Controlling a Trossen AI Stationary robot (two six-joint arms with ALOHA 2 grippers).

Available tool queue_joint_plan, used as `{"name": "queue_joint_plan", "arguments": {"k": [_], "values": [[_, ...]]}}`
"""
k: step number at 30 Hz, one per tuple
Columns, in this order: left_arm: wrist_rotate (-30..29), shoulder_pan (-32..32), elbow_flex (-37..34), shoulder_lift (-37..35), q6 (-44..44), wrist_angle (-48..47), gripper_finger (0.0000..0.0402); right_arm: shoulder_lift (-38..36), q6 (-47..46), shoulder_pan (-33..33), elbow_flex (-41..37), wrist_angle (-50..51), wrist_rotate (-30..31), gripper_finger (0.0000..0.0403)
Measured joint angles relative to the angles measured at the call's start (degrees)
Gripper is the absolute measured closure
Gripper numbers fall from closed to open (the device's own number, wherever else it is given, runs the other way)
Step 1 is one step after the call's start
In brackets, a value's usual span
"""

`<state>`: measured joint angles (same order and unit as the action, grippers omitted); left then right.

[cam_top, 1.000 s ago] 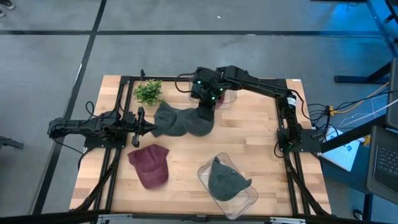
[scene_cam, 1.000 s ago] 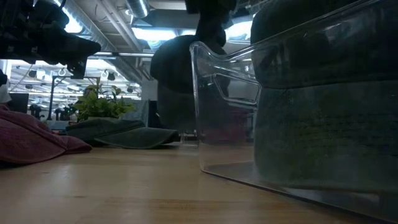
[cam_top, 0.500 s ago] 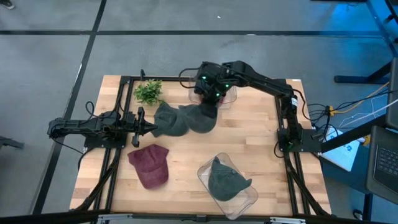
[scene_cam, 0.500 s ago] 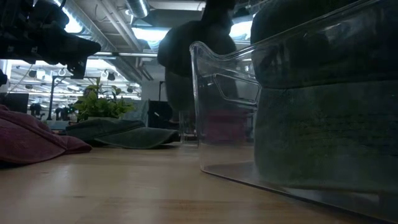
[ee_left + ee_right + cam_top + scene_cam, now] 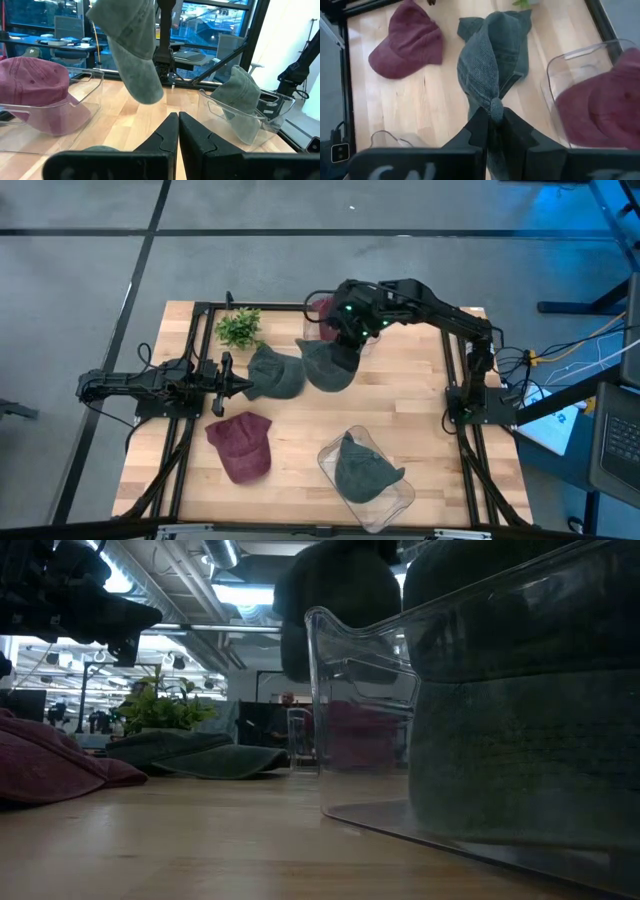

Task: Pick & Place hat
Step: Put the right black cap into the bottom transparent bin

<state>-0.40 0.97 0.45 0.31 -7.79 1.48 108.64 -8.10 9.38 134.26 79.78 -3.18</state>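
Grey hat [image 5: 326, 366] aloft in right gripper [image 5: 347, 340]

Robotics lab: framed wooden table [image 5: 300, 430], ceiling ducts [image 5: 190, 600], desks [image 5: 55, 45].

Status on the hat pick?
Right tool shut on grey hat, hanging clear of table. Left tool shut, idle beside second grey hat. Far bin already holds maroon hat.
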Motion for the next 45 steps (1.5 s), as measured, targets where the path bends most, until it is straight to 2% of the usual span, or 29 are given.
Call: {"name": "queue_joint_plan", "arguments": {"k": [5,27,45], "values": [[0.0,-0.02,-0.02,0.01,0.0,0.0,0.0392,-1.1,-1.94,-1.78,-0.03,1.85,2.23,0.0368],[0.0,-0.01,-0.01,0.01,0.0,-0.01,0.0393,-5.06,-14.82,-11.59,-0.05,3.27,2.18,0.0368],[0.0,-0.01,0.0,0.0,0.0,-0.02,0.0389,-8.31,-24.92,-20.38,-0.05,9.7,7.16,0.0368]]}}
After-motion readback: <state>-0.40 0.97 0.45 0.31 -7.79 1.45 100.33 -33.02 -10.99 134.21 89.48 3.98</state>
